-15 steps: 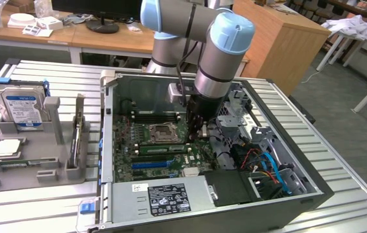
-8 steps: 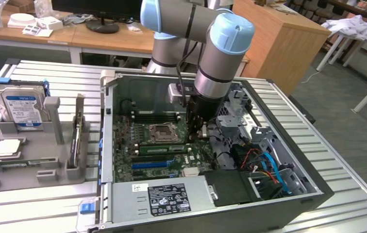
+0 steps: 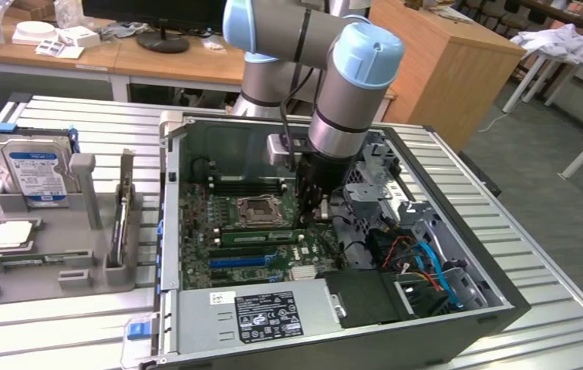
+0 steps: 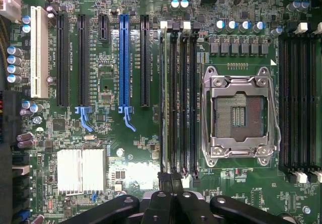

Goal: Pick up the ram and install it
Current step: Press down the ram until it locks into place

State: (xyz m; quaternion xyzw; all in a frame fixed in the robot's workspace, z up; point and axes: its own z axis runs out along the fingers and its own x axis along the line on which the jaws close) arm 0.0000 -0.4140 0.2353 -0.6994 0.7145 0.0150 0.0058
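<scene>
The ram [image 4: 163, 103] is a thin green stick seen edge-on, standing in the memory slot farthest from the empty processor socket [image 4: 240, 114]. In the exterior view the ram [image 3: 255, 236] shows as a green strip between the socket and the blue slots. My gripper [image 4: 170, 183] hangs straight over one end of that slot, its black fingers pressed together and shut. I cannot tell whether the fingertips touch the stick. In the exterior view the gripper [image 3: 312, 212] reaches down into the open computer case [image 3: 497, 308], just above the motherboard.
A grey holder tray [image 3: 24, 270] at the exterior view's left carries a silver-and-blue hard drive [image 3: 35, 166], a square silver processor chip [image 3: 11, 235] and a thin board on edge [image 3: 119, 223]. Cables [image 3: 426, 262] and a drive cage crowd the case's right side. The power supply [image 3: 261, 312] sits in front.
</scene>
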